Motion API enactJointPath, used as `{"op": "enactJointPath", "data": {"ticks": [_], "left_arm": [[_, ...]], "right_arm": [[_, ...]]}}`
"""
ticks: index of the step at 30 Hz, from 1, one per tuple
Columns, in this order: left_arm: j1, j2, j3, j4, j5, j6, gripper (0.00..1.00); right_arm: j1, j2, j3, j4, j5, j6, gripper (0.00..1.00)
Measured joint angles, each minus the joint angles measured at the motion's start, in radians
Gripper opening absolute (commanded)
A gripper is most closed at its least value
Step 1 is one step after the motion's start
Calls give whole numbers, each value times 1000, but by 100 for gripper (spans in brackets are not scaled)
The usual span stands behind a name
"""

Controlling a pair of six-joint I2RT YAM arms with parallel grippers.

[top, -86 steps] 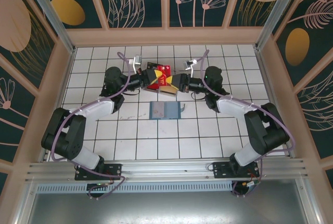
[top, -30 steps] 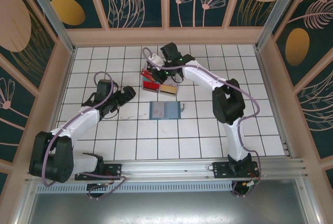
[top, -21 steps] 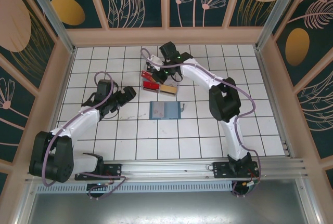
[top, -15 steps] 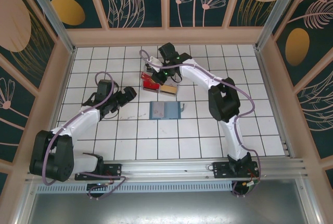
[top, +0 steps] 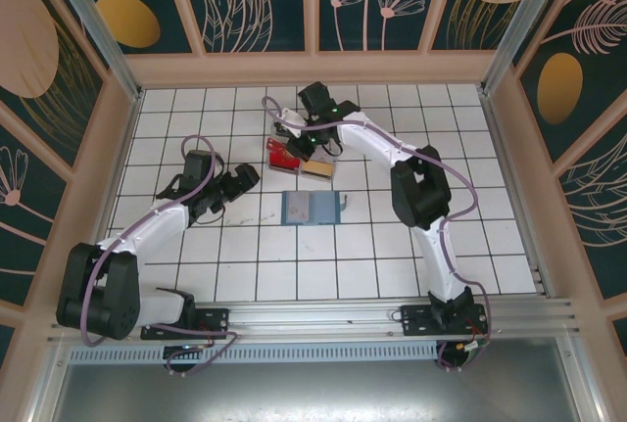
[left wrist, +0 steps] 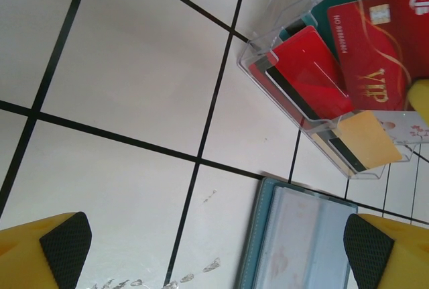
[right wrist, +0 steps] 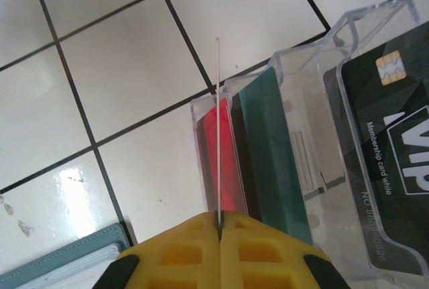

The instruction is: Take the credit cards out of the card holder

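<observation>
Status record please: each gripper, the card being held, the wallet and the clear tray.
left gripper: open, holding nothing, low over the tiles beside the tray
right gripper: shut on the red card
red card: held at the clear tray; whether its edge is in a slot cannot be told
card holder: lying open and flat, near side of the tray, apart from both grippers
clear tray: on the tiles, upright
stored cards: red, teal, black and peach, standing in the tray's slots
</observation>
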Motion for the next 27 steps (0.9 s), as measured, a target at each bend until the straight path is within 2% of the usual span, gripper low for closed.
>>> {"op": "enactJointPath", "data": {"ticks": [12,18,27], "left_arm": [[0,2,-18,24,18,0,99],[0,5,-18,31,24,0,99],[0,6,-24,48,37,0,99]], "right_arm": [[5,29,-3,-1,31,-20,0],[9,29,-5,-2,48,-47,4],[11,29,-7,-7,57,-71,18]]}}
